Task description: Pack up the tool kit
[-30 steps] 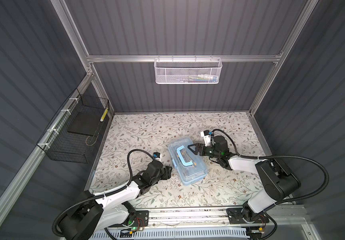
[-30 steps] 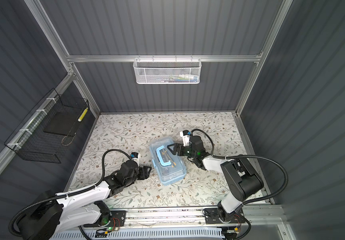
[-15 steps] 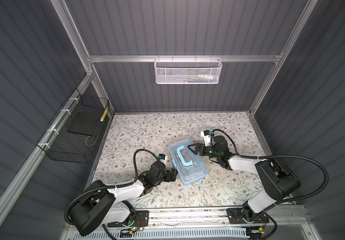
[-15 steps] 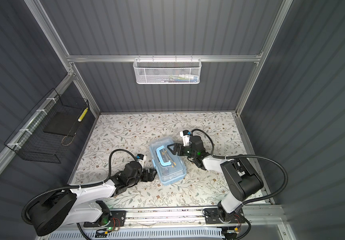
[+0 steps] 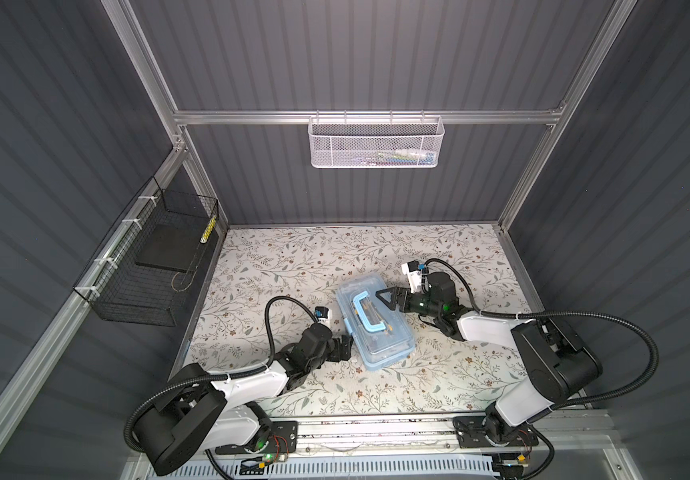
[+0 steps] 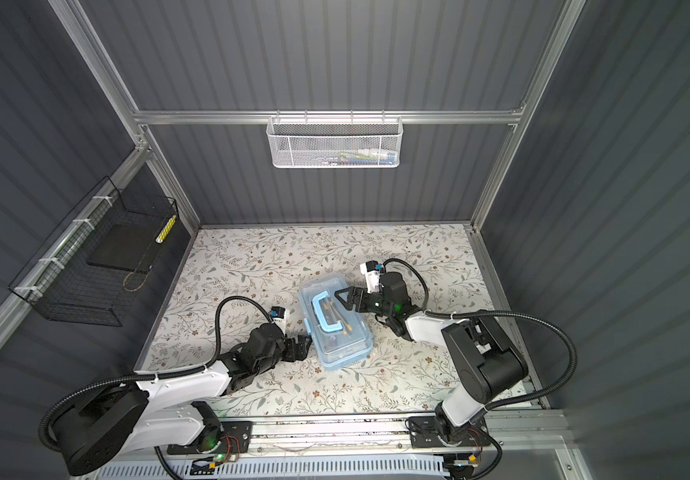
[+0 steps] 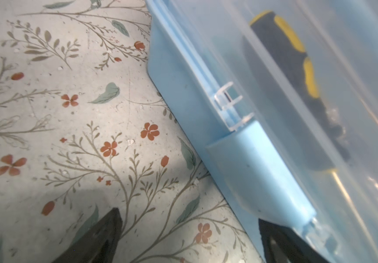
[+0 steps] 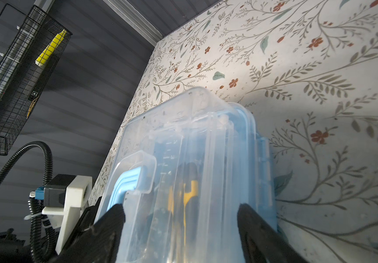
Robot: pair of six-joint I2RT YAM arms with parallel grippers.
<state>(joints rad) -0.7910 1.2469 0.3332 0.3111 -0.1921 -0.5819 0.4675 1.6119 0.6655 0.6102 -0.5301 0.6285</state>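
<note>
The tool kit (image 5: pixel 380 332) (image 6: pixel 341 336), a light-blue box with a clear lid and a pale-blue handle (image 5: pixel 366 311), lies on the floral mat with its lid down. Black and yellow tools (image 7: pixel 297 57) (image 8: pixel 188 189) show through the lid. My left gripper (image 5: pixel 345 347) (image 6: pixel 304 345) (image 7: pixel 188 239) is open and low on the mat at the box's left long side, with one finger by the blue latch (image 7: pixel 258 173). My right gripper (image 5: pixel 383 297) (image 6: pixel 345 297) (image 8: pixel 181 220) stands open over the lid's far right part. Its fingers straddle the lid between the handle and the hinged edge.
A white mesh basket (image 5: pixel 376 143) (image 6: pixel 333 143) hangs on the back wall with small items in it. On the left wall a black wire basket (image 5: pixel 148 266) (image 8: pixel 12 75) holds a yellow item (image 5: pixel 208 230) and a dark flat pad. Grey walls enclose the mat.
My left arm has moved only slightly beside the box's side, and its jaws have opened wider. The right arm and the box have not moved.
</note>
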